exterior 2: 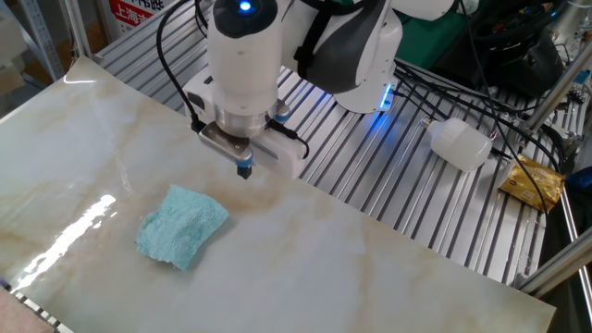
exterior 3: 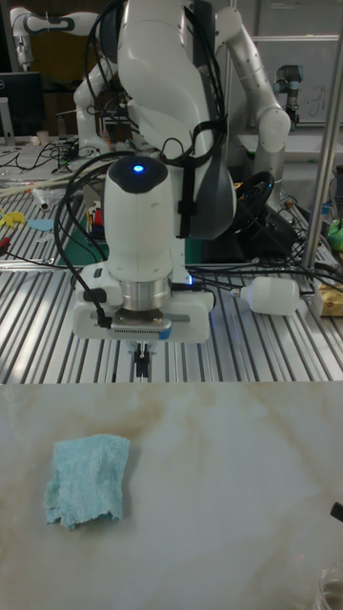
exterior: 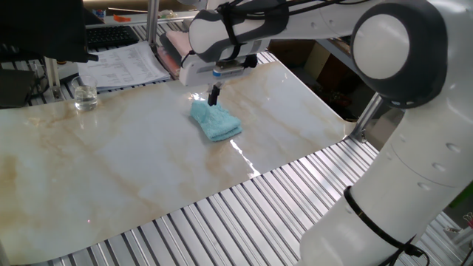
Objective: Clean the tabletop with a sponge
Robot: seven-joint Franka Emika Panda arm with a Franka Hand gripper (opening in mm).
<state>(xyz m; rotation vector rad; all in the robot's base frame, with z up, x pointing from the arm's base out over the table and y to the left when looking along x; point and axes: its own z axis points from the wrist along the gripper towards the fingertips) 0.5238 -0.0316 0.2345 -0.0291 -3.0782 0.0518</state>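
My two-finger gripper (exterior 2: 244, 171) hangs at upper centre, fingers pressed together and holding nothing. The crumpled light-blue sponge cloth (exterior 2: 181, 225) lies left of centre on the glossy cream marble-look tabletop (exterior 2: 370, 268). I judge the grasp is pending: next, spread the fingers, shift over, descend.

Most of the tabletop (exterior: 111, 170) is left bare. A sponge (exterior: 215, 122) is found near the far middle, just beside the gripper (exterior: 214, 95), whose fingers are seen closed together above the surface. A glass (exterior: 85, 97) is seen at the far left edge. A white light bulb lies well apart on the slats (exterior 2: 388, 176).
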